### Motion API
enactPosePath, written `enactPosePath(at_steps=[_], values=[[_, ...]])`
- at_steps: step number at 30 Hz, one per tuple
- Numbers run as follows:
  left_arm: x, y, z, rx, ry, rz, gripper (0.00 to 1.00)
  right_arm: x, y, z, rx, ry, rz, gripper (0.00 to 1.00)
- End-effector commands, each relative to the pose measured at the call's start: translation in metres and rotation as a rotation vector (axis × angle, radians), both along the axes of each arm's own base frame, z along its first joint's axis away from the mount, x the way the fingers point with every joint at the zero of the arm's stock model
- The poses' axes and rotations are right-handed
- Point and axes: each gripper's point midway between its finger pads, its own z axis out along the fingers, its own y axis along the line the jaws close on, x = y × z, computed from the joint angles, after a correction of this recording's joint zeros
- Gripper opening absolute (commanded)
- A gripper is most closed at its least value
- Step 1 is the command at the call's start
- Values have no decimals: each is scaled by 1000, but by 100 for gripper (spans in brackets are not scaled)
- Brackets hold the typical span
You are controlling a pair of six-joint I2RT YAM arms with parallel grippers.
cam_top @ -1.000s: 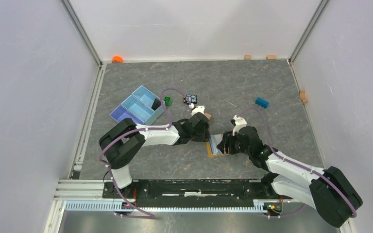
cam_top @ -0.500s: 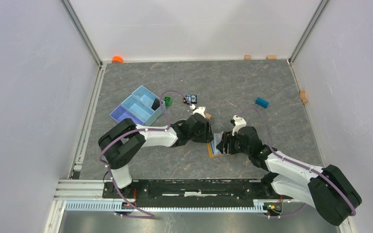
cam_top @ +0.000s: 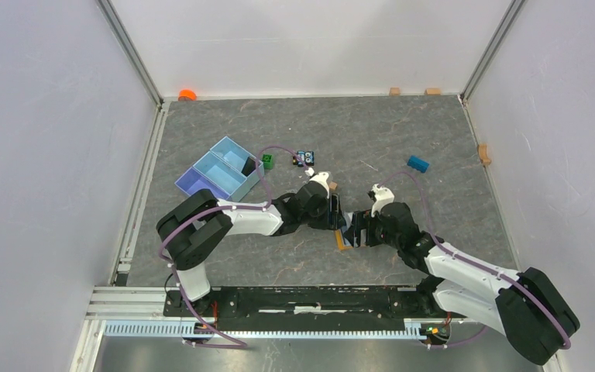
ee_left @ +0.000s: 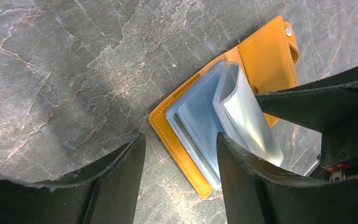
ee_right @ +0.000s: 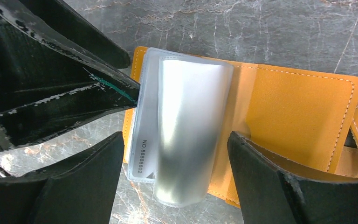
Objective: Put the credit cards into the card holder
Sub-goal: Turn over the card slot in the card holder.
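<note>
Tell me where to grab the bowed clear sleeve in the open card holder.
Pinch the bowed sleeve at its free long edge, away from the spine, coming from the sleeve-stack side of the card holder: it arches off the flat sleeves there, probably leaving finger room.

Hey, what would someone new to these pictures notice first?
The orange card holder lies open mid-table, its clear sleeves arching up. The left pincer and right pincer crowd over it, jaws apart. A light blue tray sits off to the left rear.
</note>
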Motion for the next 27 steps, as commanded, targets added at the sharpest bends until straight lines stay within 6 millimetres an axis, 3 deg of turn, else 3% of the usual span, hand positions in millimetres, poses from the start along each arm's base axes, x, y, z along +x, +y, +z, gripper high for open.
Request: enactPosePath(at_steps=[1, 13, 19, 21, 27], values=[[-24, 21, -33, 109, 69, -66, 66, 12, -8, 8, -70, -58, -28, 86], [-25, 0, -32, 36, 83, -109, 71, 16, -20, 4, -219, -67, -78, 77], [-22, 6, -34, 55, 83, -74, 72, 14, -24, -5, -261, -53, -82, 75], [-20, 13, -31, 69, 70, -48, 72, 12, -28, -10, -281, -41, -92, 71], [-23, 31, -22, 77, 63, 14, 72, 3, -28, -24, -279, 20, -90, 44]])
